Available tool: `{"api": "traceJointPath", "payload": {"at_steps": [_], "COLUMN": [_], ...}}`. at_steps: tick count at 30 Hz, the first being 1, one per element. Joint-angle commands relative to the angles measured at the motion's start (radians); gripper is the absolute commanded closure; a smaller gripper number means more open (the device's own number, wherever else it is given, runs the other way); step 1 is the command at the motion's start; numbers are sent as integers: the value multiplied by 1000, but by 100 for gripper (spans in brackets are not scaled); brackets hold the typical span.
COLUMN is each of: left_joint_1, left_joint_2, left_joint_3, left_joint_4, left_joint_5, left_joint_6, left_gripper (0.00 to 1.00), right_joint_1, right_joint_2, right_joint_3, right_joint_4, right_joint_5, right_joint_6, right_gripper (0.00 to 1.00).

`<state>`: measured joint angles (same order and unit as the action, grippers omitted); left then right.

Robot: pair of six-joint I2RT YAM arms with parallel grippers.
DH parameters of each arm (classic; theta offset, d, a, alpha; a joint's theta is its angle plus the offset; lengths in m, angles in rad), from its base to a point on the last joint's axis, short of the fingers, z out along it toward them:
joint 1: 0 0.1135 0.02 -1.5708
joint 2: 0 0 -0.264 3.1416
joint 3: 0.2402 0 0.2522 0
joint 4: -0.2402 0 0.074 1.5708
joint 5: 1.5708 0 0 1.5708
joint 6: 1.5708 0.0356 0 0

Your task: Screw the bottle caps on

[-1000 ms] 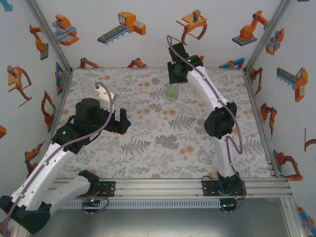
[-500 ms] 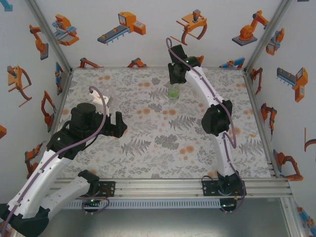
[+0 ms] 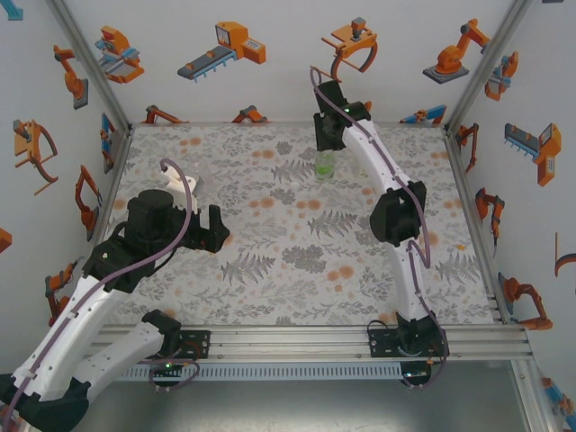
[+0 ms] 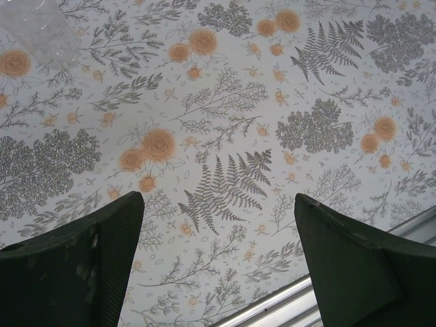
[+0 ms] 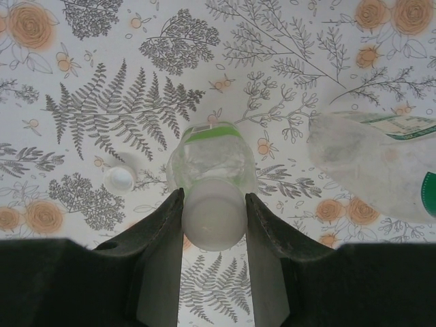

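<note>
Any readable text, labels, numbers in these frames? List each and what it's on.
Nothing can be read.
Green bottle: its label has a green band, and the print is too small and blurred.
Clear bottle, at the right of the right wrist view: its label has green and gold stripes, and the lettering is blurred.
Wall stickers: robot drawings with no legible lettering.

We see a table (image 3: pixel 270 270) covered edge to edge in a pale print of grey ferns and orange flowers. At its far side, right of centre, a short green bottle (image 3: pixel 325 165) stands upright. A loose white cap (image 5: pixel 120 178) lies near it, and a clear bottle (image 5: pixel 368 163) lies on its side close by. On the left half sits a second clear bottle (image 4: pixel 37 30), too blurred for us to tell more.
</note>
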<state>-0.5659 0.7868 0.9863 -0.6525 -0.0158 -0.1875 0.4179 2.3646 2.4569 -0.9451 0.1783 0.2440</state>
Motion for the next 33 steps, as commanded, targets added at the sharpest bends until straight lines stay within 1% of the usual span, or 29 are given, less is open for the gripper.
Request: {"api": "traceJointPath", "payload": {"at_steps": [1,4,8,14,17,26,28,29,31,33], "left_joint_1": [7,6,6,7,6,9,9,10,13,23], "left_joint_2": [-4,-2,3,8,10,42,58,68,95,126], "left_joint_3": [-3,-3,-3,-1,-1,-11,-13,-14,-15,-18], "left_joint_4": [-11,-10,-11,-10,-7,13,28,35,59,82], "left_joint_5": [-7,-6,-8,-13,-18,-40,-54,-60,-80,-96], "left_joint_6": [-15,-16,-17,-17,-16,-31,-33,-35,-34,-35], "left_gripper": [17,17,17,17,17,14,12,9,4,2], "right_joint_1": [-16,-26,-30,-30,-29,-30,-30,-30,-29,-29], "right_joint_2": [24,25,24,15,1,-71,-98,-112,-150,-187], "right_joint_3": [32,31,32,46,57,64,54,45,7,-37], "right_joint_4": [-13,-14,-14,-14,-14,-29,-38,-40,-40,-38], "right_joint_5": [28,8,-3,-11,-8,-13,-16,-19,-24,-26], "right_joint_6": [20,35,38,37,32,8,8,8,10,12], "right_gripper": [69,66,59,51,49,48,48,48,48,48]}}
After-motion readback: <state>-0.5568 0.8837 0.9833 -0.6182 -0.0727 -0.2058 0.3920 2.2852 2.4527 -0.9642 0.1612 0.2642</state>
